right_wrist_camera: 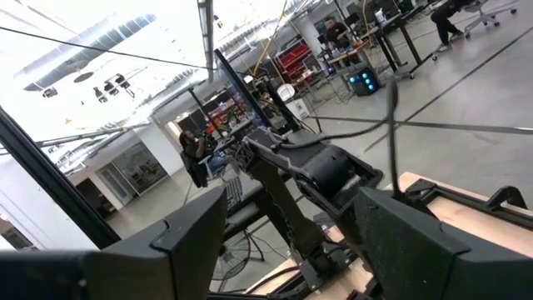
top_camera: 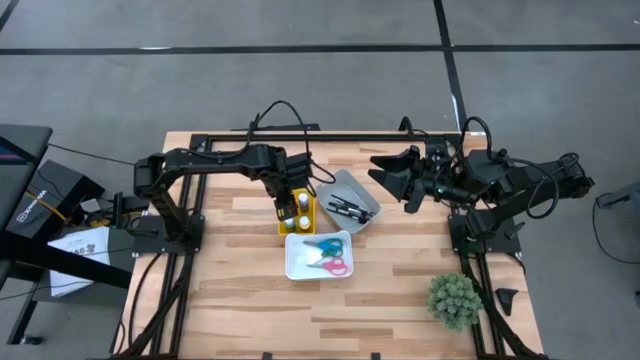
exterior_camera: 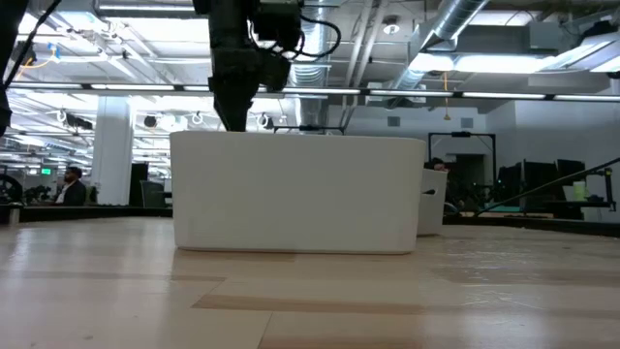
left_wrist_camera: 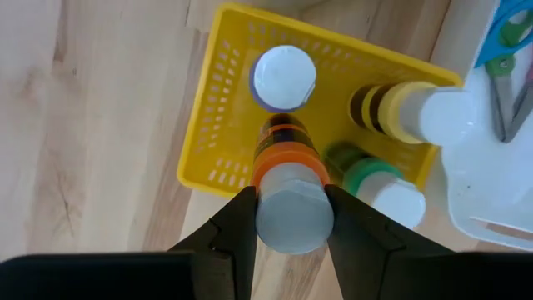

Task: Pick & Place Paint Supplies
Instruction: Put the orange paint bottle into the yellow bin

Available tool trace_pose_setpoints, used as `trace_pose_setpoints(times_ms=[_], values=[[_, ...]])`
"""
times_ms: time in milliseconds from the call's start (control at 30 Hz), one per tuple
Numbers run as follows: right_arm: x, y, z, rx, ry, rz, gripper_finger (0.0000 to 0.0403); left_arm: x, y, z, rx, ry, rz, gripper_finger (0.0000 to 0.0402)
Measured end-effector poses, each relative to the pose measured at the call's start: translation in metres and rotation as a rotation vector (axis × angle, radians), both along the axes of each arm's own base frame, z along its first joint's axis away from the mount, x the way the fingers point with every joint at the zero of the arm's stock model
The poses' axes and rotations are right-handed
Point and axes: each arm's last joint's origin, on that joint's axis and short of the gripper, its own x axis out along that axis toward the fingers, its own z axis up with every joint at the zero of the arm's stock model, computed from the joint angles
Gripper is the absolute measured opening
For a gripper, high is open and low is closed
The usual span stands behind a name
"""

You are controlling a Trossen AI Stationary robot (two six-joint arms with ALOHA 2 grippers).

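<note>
We see the orange paint bottle [left_wrist_camera: 287, 196], white-capped, upright over the yellow basket [left_wrist_camera: 218, 125], clamped between the left gripper [left_wrist_camera: 289, 218] fingers; purple [left_wrist_camera: 283, 77], yellow [left_wrist_camera: 412, 110] and green [left_wrist_camera: 376, 183] bottles stand inside; scissors [top_camera: 326, 254] lie in the white tray [top_camera: 296, 268]; paintbrushes [top_camera: 350, 209] in the grey tray [top_camera: 336, 187].

Bottles [left_wrist_camera: 284, 77] in basket [left_wrist_camera: 218, 133], behind scissors [top_camera: 325, 246] tray [top_camera: 292, 268], brush tray [top_camera: 340, 190] also behind.

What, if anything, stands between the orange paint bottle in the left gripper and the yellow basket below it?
Nothing visible. The left gripper holds the orange paint bottle over the yellow basket; the purple, yellow and green bottles stand beside it.
</note>
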Motion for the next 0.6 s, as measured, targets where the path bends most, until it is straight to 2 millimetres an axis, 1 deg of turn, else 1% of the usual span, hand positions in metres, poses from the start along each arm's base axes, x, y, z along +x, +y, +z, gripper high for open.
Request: trace_pose_setpoints(times_ms=[400, 600], values=[[0.0, 0.0, 0.0, -0.001, 0.003, 0.001, 0.026, 0.013, 0.003, -0.028, -0.02, 0.076, -0.004, 0.0109], [0.0, 0.0, 0.0, -0.001, 0.004, 0.001, 0.026, 0.015, 0.005, -0.031, -0.02, 0.076, -0.001, 0.0109]])
